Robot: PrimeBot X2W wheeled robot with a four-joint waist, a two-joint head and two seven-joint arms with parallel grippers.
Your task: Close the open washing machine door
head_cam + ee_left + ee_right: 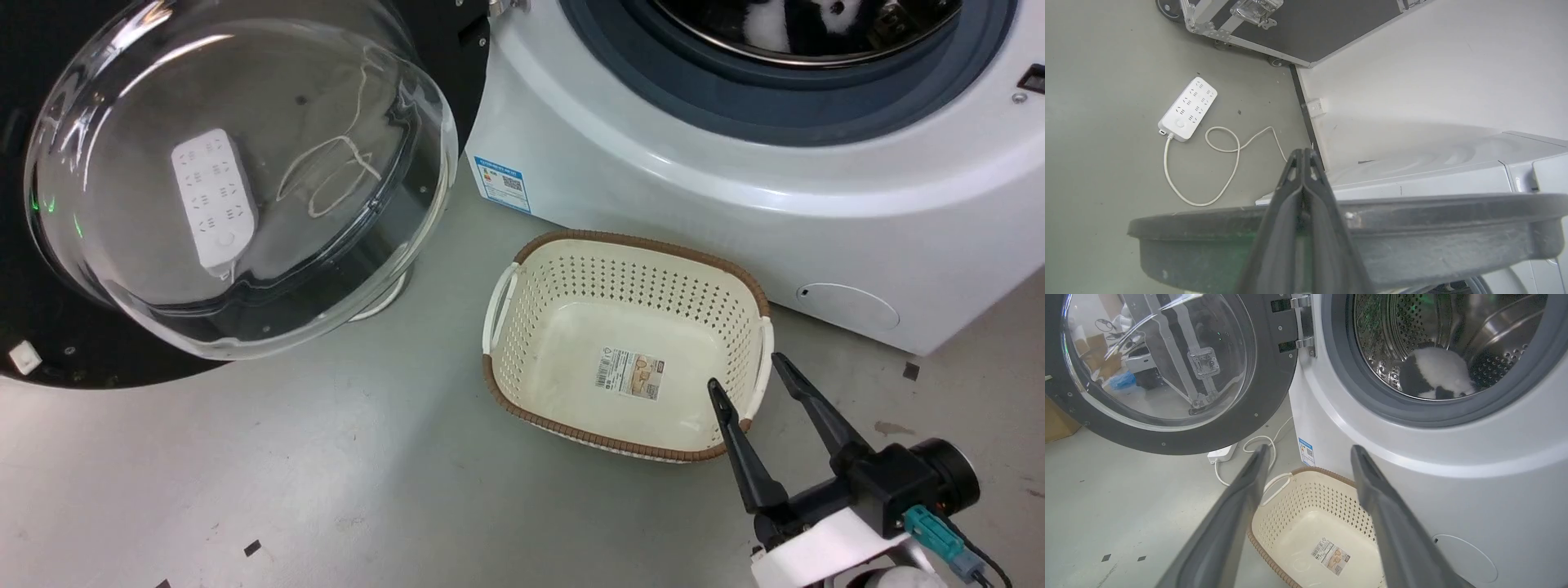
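One washing machine door (245, 204) open, one basket (531, 343); left gripper (1303, 153) together, right gripper (743, 370) apart.

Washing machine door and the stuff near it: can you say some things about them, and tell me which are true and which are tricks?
1. The washing machine door is shut. False: it hangs wide open, left of the washing machine.
2. The basket on the floor holds no clothes. True: there is just a label stuck on its bottom.
3. The right hand is open. True.
4. The left hand is open too. False: its fingers are pressed together.
5. The drum is empty. False: a black-and-white thing lies inside.
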